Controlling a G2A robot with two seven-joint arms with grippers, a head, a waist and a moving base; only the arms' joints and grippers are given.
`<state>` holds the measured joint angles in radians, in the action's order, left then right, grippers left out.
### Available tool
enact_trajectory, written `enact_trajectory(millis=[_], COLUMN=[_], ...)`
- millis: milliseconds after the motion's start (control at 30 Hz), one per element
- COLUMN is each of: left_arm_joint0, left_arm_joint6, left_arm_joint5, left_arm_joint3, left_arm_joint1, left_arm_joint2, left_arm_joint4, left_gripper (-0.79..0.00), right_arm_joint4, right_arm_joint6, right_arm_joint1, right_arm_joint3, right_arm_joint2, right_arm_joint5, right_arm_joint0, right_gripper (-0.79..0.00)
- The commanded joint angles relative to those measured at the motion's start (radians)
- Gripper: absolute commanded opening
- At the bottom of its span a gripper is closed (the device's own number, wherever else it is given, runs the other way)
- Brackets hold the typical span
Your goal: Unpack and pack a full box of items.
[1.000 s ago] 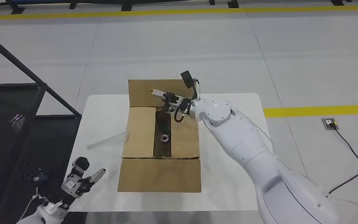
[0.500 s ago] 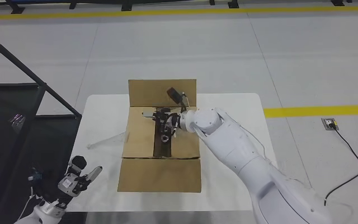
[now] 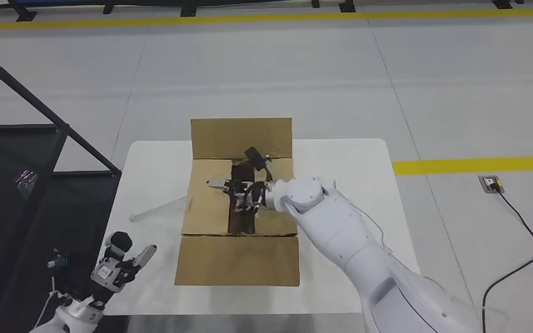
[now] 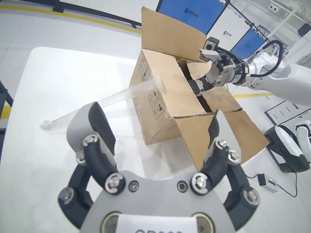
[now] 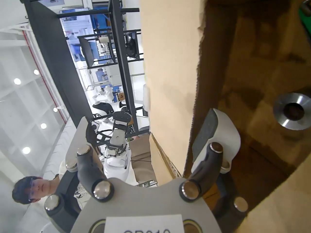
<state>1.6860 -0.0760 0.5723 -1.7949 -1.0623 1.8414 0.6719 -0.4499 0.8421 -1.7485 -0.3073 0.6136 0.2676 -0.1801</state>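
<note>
Seemingly early on, the box (image 3: 241, 241) sits mid-table with its flaps barely parted and a metal cylinder (image 5: 289, 111) inside, the right gripper (image 3: 233, 188) spread wide astride the left flap's edge, holding nothing, and the left gripper (image 4: 156, 113) open and empty at the near left.

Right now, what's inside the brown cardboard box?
Through the gap between the flaps of the brown cardboard box: a round shiny metal part with a centre hole on the box floor, plus a sliver of something green. The flaps cover the rest.
</note>
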Motion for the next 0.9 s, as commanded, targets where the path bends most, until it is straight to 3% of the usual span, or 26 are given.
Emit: enact_trajectory(millis=[0,400,600,867], left_arm_joint0=[0.004,0.023,-0.038,-0.135], left_arm_joint6=[0.007,0.016,-0.008,-0.027], left_arm_joint5=[0.002,-0.021,-0.149,-0.295], left_arm_joint3=[-0.008,-0.081,-0.119,-0.098], left_arm_joint1=[-0.001,-0.007,-0.014,-0.026], left_arm_joint2=[-0.011,-0.066,-0.141,-0.217], left_arm_joint4=[0.025,0.183,0.273,0.294], left_gripper=[0.0,0.0,0.0,0.0], right_arm_joint4=[-0.015,-0.032,0.007,0.032], right_arm_joint6=[0.019,0.135,0.11,0.119], right_arm_joint1=[-0.006,-0.029,-0.055,-0.094], right_arm_joint3=[0.014,0.006,-0.024,-0.014], right_arm_joint2=[0.009,0.048,0.039,0.03], right_arm_joint5=[0.036,0.174,0.195,0.22], right_arm_joint0=[-0.001,0.047,0.076,0.098], right_gripper=[0.0,0.0,0.0,0.0])
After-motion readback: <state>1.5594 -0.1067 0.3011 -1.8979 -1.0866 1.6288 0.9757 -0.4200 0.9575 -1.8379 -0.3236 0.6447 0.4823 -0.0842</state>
